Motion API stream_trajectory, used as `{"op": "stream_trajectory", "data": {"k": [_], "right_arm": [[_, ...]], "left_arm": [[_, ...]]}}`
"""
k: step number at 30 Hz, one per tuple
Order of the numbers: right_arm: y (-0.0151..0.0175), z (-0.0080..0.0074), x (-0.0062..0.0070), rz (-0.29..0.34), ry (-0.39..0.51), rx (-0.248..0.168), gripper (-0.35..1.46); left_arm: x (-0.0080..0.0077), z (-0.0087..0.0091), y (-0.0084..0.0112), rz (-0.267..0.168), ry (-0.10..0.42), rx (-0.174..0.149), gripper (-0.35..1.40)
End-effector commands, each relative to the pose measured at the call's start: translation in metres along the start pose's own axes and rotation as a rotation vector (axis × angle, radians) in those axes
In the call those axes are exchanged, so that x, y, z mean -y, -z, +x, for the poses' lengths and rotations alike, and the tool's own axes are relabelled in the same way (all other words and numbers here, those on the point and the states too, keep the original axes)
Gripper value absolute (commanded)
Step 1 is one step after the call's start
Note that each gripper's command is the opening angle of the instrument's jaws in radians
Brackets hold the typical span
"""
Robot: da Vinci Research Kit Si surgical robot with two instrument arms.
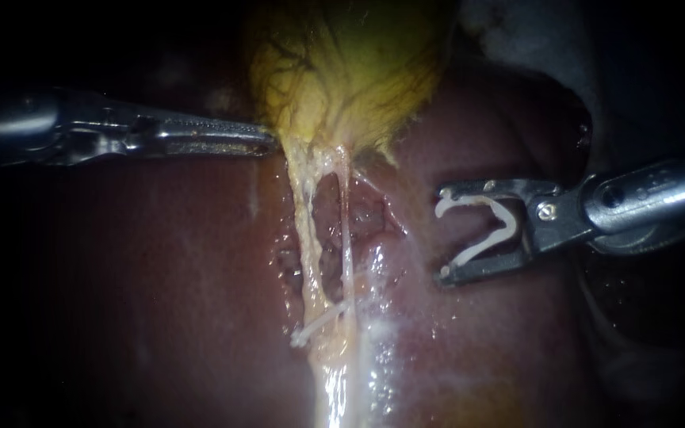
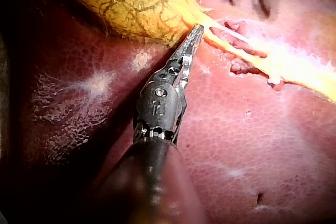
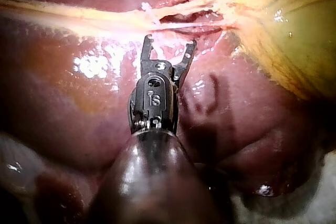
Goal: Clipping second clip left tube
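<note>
From where I stand I count two instruments, the left instrument (image 1: 267, 143) and the right instrument (image 1: 441, 235). Each ends in a pair of jaws, so that makes four jaws in all. There is one gallbladder (image 1: 342, 71), yellow and veined, and one liver (image 1: 160, 261), dark red, under everything. Two tubes run down from the gallbladder side by side, the left tube (image 1: 303, 222) and the right tube (image 1: 347, 230). The white clips come to two. One is the loaded clip (image 1: 477, 226), spread between the right instrument's jaws, and the other is the lower clip (image 1: 316, 323), sitting at the tubes. So one clip is carried and one is on tissue
</note>
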Motion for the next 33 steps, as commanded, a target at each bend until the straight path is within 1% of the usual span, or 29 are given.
{"op": "stream_trajectory", "data": {"k": [1, 5, 6, 8, 9, 11, 13, 14, 16, 18, 20, 21, 24, 28, 30, 33], "right_arm": [[0.0000, 0.0000, 0.0001, 0.000, 0.000, 0.000, 0.57], [0.0000, 0.0001, 0.0002, 0.000, 0.006, -0.001, 0.58], [0.0000, 0.0001, 0.0002, 0.006, 0.005, -0.001, 0.58], [-0.0001, 0.0001, 0.0001, 0.020, 0.004, -0.002, 0.58], [-0.0002, 0.0002, 0.0001, 0.029, 0.004, -0.003, 0.58], [-0.0002, 0.0002, 0.0001, 0.046, 0.003, -0.005, 0.58], [-0.0004, 0.0003, 0.0001, 0.082, 0.002, -0.009, 0.58], [-0.0004, 0.0003, 0.0001, 0.106, 0.002, -0.011, 0.58], [-0.0007, 0.0005, 0.0001, 0.125, 0.001, -0.022, 0.58], [-0.0011, 0.0007, 0.0000, 0.148, 0.001, -0.043, 0.58], [-0.0016, 0.0009, 0.0000, 0.168, 0.001, -0.075, 0.58], [-0.0019, 0.0010, -0.0001, 0.187, -0.009, -0.099, 0.57], [-0.0030, 0.0013, -0.0003, 0.222, -0.065, -0.143, 0.57], [-0.0048, 0.0013, -0.0005, 0.271, -0.129, -0.190, 0.58], [-0.0058, 0.0012, -0.0005, 0.293, -0.152, -0.204, 0.58], [-0.0076, 0.0009, -0.0005, 0.328, -0.181, -0.211, 0.57]], "left_arm": [[0.0000, 0.0000, 0.0001, 0.001, 0.000, 0.000, -0.35], [0.0001, -0.0009, 0.0014, 0.008, 0.005, 0.000, -0.35], [0.0001, -0.0016, 0.0021, 0.013, 0.008, 0.000, -0.35], [0.0001, -0.0027, 0.0035, 0.003, 0.014, -0.003, -0.35], [0.0001, -0.0034, 0.0042, -0.004, 0.024, 0.004, -0.35], [0.0000, -0.0049, 0.0060, -0.017, 0.023, 0.017, -0.35], [0.0000, -0.0062, 0.0076, -0.030, 0.014, 0.028, -0.35], [0.0000, -0.0067, 0.0082, -0.035, 0.012, 0.033, -0.35], [0.0000, -0.0074, 0.0090, -0.039, 0.011, 0.036, -0.35], [0.0000, -0.0076, 0.0093, -0.043, 0.007, 0.041, -0.35], [0.0001, -0.0075, 0.0093, -0.044, 0.007, 0.041, -0.35], [0.0001, -0.0075, 0.0092, -0.045, 0.007, 0.041, -0.35], [0.0002, -0.0074, 0.0090, -0.046, 0.006, 0.041, -0.35], [0.0002, -0.0074, 0.0090, -0.046, 0.006, 0.041, -0.35], [0.0003, -0.0074, 0.0090, -0.047, 0.006, 0.041, -0.35], [0.0003, -0.0074, 0.0090, -0.047, 0.006, 0.041, -0.35]]}}
